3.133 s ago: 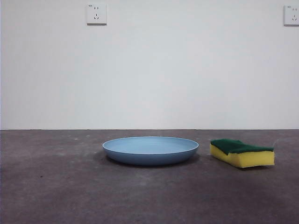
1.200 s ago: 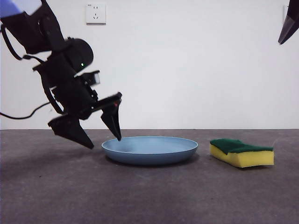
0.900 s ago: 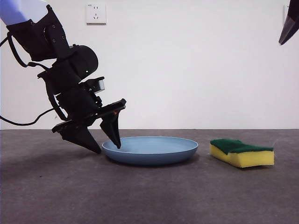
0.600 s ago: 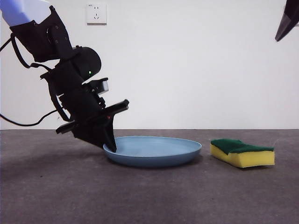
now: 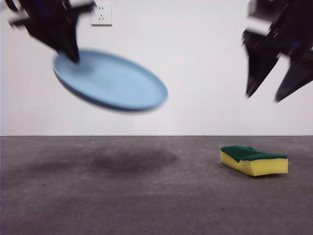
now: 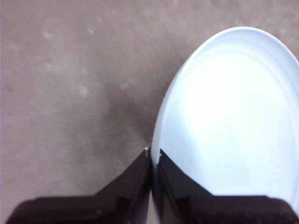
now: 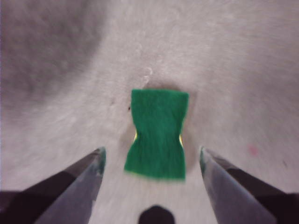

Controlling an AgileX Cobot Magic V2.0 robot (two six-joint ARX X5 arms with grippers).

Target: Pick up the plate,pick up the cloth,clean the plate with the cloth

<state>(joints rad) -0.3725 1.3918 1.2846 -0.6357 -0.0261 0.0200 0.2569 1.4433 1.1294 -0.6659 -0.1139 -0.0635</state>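
High at the left, our left end effector [image 5: 68, 49] is clamped on the rim of the light-blue plate [image 5: 110, 81], which hangs tilted well above the desk [image 5: 146, 196]. We judge the first step done. Further right, our right end effector [image 5: 274, 93] hovers spread wide above the sponge [image 5: 253, 160], which lies green side up on the desk. Left to us, as we judge it: picking up the sponge, then wiping the plate.

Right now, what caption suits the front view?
Left gripper lifts the blue plate; open right gripper hangs above the sponge.
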